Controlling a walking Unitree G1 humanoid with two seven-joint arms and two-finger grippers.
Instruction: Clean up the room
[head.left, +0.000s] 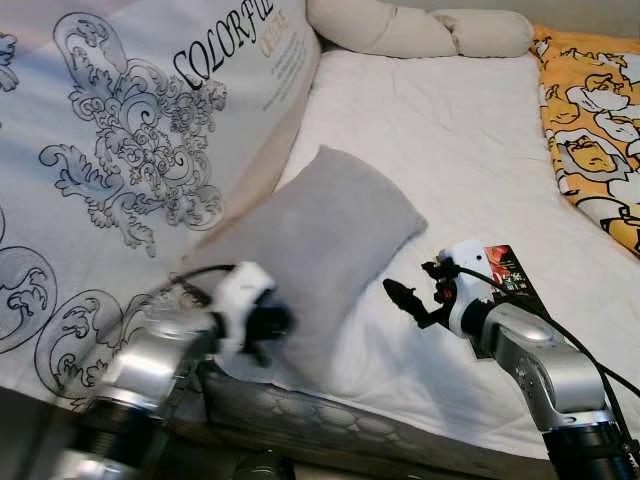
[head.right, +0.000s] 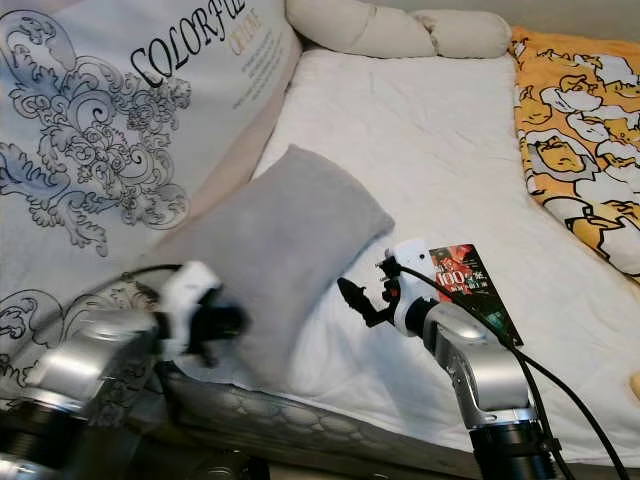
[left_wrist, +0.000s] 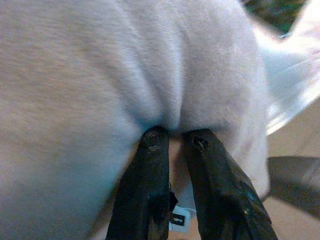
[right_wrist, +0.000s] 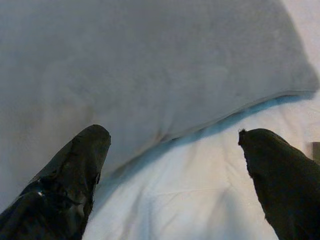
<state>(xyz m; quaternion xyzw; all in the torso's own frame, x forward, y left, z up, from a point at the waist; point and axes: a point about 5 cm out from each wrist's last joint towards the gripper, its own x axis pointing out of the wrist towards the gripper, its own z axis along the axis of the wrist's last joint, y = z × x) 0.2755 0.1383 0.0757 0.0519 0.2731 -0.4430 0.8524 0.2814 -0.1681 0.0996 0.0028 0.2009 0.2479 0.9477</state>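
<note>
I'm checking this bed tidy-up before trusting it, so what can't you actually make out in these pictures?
- Left gripper: blurred in the left eye view; the wrist view shows its fingers pinching the grey pillow.
- Book: cover text too small to read, partly hidden by the right arm.
- Right gripper: open beside the pillow's edge; contact unclear.
- Yellow patterned blanket: cut off by the frame edge.

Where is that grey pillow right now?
The grey pillow lies on the white bed, against the big patterned cushion on the robot's left; the left gripper pinches its near edge.
</note>
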